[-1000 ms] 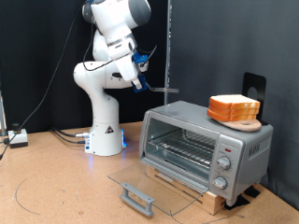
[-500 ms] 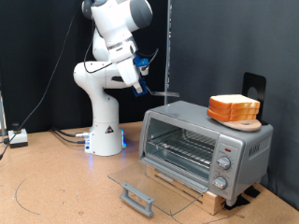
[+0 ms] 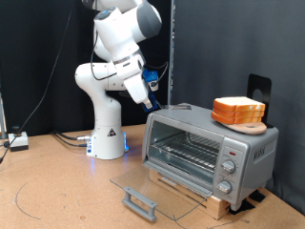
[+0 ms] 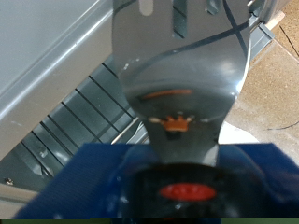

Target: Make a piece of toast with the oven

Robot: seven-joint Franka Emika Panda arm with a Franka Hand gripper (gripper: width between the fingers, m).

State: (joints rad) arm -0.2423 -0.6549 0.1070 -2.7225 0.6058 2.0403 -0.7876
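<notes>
The gripper [image 3: 155, 105] hangs just above the oven's [image 3: 210, 148] top, at the corner nearest the arm's white base [image 3: 108, 143]; its jaws are closed on a metal spatula. The oven door [image 3: 157, 194] lies dropped flat onto the wooden table [image 3: 57, 191], its wire rack [image 3: 181, 153] bare; the stack of slices [image 3: 238, 110] sits on a round wooden board [image 3: 250, 125] on the oven's top, towards the knob side; three slices can be told apart. In the wrist view the spatula fills most of the picture over the rack.
</notes>
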